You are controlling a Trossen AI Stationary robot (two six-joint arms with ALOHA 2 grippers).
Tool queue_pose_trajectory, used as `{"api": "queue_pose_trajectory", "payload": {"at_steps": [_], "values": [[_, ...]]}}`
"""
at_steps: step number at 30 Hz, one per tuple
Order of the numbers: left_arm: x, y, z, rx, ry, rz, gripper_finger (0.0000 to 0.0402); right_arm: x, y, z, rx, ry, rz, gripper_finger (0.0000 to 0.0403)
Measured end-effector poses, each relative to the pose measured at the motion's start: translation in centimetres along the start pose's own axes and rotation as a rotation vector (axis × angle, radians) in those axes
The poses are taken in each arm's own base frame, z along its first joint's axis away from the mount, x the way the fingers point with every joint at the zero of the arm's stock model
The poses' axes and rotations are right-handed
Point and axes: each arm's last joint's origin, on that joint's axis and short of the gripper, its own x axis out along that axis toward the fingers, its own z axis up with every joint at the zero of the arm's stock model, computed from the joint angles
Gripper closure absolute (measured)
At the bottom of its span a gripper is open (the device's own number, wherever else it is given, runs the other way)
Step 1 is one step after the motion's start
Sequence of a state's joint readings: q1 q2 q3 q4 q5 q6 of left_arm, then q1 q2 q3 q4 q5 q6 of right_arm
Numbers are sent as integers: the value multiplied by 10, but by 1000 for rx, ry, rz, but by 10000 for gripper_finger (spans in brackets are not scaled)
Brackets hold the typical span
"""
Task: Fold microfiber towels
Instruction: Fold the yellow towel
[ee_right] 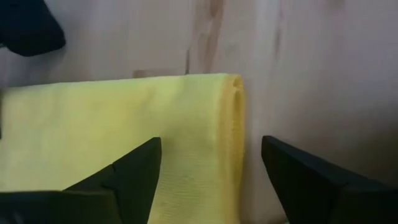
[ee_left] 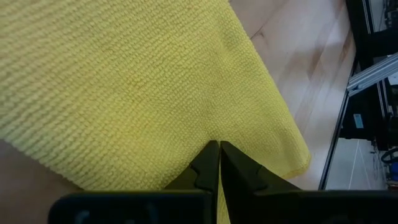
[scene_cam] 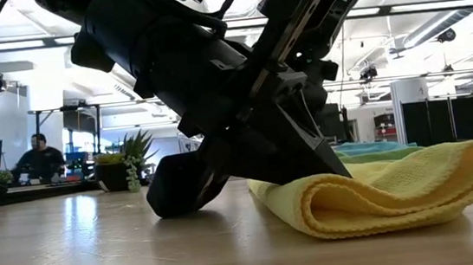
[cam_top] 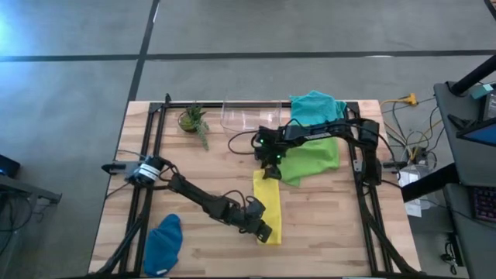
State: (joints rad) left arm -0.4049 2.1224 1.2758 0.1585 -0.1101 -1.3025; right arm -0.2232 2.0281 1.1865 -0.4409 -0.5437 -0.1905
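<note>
Yellow towel point(cam_top: 268, 204), folded into a strip, lies lower centre on the table point(cam_top: 333, 232). Left gripper point(cam_top: 263, 229) pinches its lower end; right gripper point(cam_top: 272, 162) is closing, still open, around the upper end. I judge mid-fold; next, halving it.

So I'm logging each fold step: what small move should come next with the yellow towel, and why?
Probably close the right gripper: its jaws stand open around one end of the folded yellow microfiber towel, gripping nothing, while the left gripper is shut on the other end so both could then finish the fold.
</note>
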Motion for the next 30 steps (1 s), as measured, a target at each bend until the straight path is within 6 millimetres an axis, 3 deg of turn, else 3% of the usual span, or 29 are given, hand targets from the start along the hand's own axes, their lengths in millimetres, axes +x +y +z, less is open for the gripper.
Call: {"api": "queue_pose_trajectory", "payload": {"at_steps": [13,17,26,30], "values": [[1,3,4,-8,-3,5,402,5,9,-2,26,20,107,167],[1,3,4,-8,-3,6,402,6,8,-2,29,22,106,219],[1,4,4,-8,-3,8,401,1,3,-3,51,18,99,379],[1,4,4,-8,-3,9,401,-9,10,1,35,22,22,388]]}}
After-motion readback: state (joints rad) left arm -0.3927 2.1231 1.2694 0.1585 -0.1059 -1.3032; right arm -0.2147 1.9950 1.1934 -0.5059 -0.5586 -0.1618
